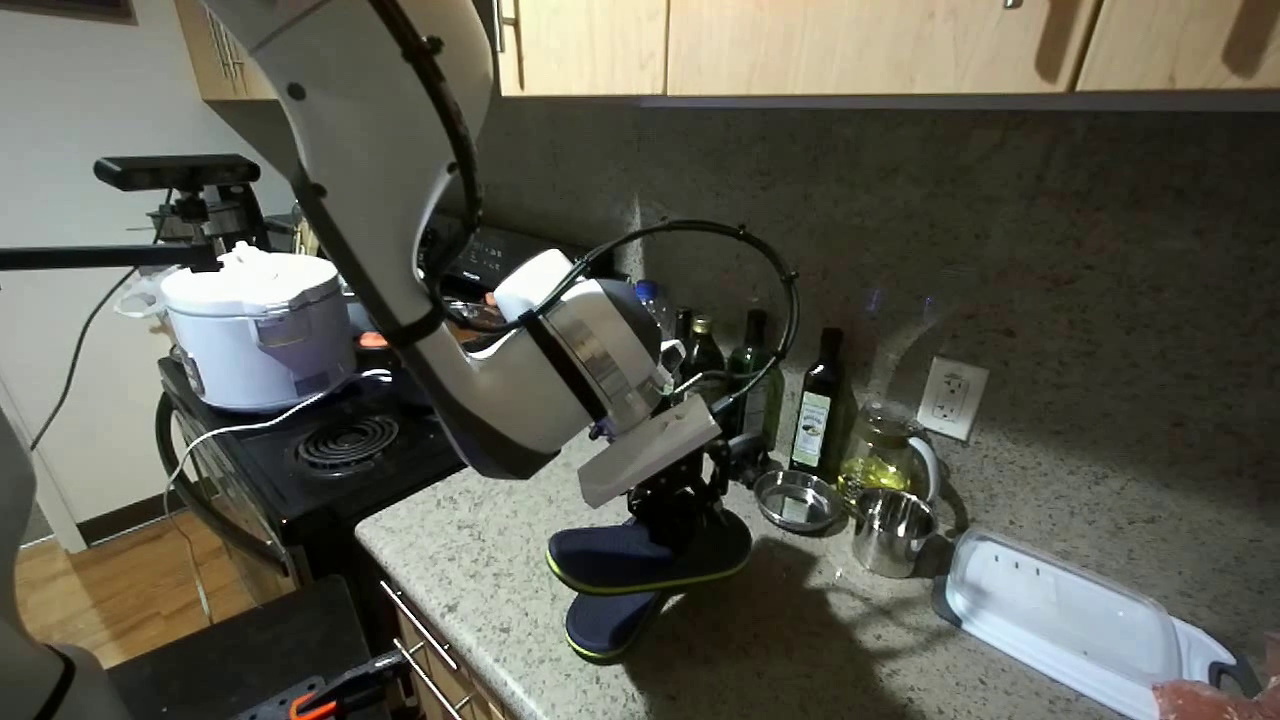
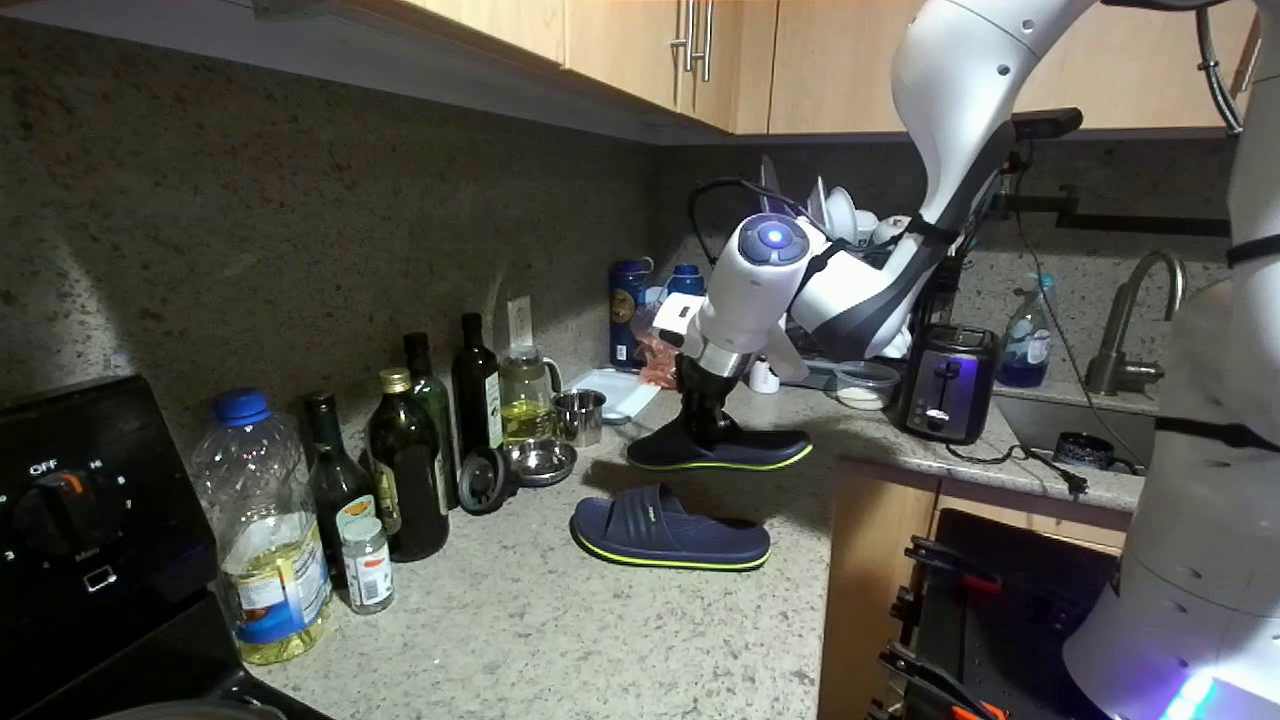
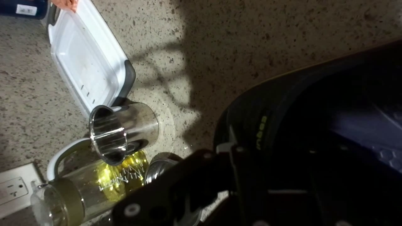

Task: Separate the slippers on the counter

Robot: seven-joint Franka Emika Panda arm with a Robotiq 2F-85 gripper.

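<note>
My gripper (image 1: pixel 682 520) is shut on the strap of a dark navy slipper (image 1: pixel 610 558) and holds it roughly level in the air. In an exterior view the gripper (image 2: pixel 708 425) and the held slipper (image 2: pixel 770 448) show above the granite-look counter (image 2: pixel 520 630). The second slipper (image 2: pixel 650 530) lies upright on its sole on the counter, below and apart from the held one. In an exterior view this lower slipper (image 1: pixel 605 628) is partly hidden by the held one. In the wrist view the held slipper (image 3: pixel 248 116) fills the right side, and the fingertips are mostly lost in dark.
A steel cup (image 1: pixel 893 535), steel bowl (image 1: pixel 797 500), oil jug (image 1: pixel 885 455) and several bottles (image 2: pixel 408 470) stand along the backsplash. A white cutting board with a clear container (image 1: pixel 1065 610) lies beyond the cup. The black stove (image 1: pixel 290 480) adjoins the counter's end.
</note>
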